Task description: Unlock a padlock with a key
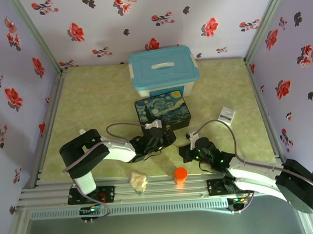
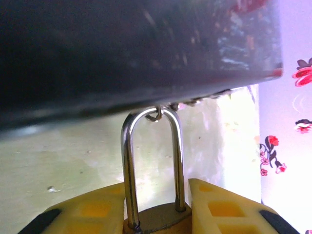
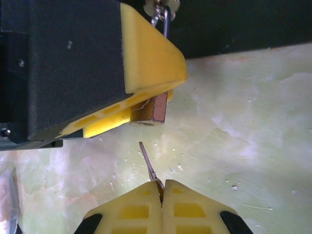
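Box [image 1: 162, 111] has the padlock [image 2: 158, 220] hanging off its edge, hard slick brass I'd guess, body clamped in the left gripper [image 2: 157, 197], right gripper [image 3: 162, 187] pinches the thin light key [image 3: 147, 163] by its head, tip near the padlock

Bright polished metal on the shackle of the padlock [image 2: 157, 218], duller brass on its body, thin dark metal for the key [image 3: 147, 163], matt yellow plastic on the right gripper [image 3: 162, 185].

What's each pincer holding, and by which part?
Left pincer clamps the padlock by its brass body. Right pincer pinches the key by its rear end, tip sticking out.
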Robot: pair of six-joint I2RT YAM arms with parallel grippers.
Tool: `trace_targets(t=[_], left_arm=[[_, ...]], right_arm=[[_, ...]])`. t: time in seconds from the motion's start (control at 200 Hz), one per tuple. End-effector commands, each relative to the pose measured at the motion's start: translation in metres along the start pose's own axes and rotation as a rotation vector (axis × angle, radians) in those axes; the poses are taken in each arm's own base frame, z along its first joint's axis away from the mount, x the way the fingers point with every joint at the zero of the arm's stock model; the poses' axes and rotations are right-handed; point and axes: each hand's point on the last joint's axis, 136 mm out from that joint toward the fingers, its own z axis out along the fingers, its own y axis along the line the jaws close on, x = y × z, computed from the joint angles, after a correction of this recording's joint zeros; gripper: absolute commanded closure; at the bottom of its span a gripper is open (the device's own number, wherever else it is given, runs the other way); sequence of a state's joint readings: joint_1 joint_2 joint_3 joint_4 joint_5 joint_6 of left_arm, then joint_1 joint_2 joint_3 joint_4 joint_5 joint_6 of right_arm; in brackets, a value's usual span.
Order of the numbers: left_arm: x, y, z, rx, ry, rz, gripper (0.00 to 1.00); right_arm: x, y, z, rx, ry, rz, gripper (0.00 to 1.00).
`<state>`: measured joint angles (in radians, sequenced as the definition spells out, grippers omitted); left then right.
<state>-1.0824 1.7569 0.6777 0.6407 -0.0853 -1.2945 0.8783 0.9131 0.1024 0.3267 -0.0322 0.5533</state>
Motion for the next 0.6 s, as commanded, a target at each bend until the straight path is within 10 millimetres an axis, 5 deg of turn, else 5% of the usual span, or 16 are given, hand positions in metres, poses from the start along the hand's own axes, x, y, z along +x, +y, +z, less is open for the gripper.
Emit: trace_targets(t=[0.0,0.165,0.435,0.595], left_arm=[[-0.002,-0.018,0.003,0.086,-0.013,-0.103,0.95],[-0.005,-0.021,0.001,0.064,-0.03,-0.085,0.95],[-0.011,-0.018,0.002,0.07,-0.086,-0.105,1.0],[-0.007,-0.008,0.011,0.037,-0.085,-0.08,1.0]], right_arm=[[-0.01,-0.009,-0.006,0.043,-0.077,0.023,1.0],[-0.014,-0.018,-0.014,0.081,-0.127,0.05,1.0],[-0.017,-0.006,-0.013,0.021,-0.106,0.219,1.0],[-0.004,-0.031,-0.013,0.155,-0.034,0.329,1.0]])
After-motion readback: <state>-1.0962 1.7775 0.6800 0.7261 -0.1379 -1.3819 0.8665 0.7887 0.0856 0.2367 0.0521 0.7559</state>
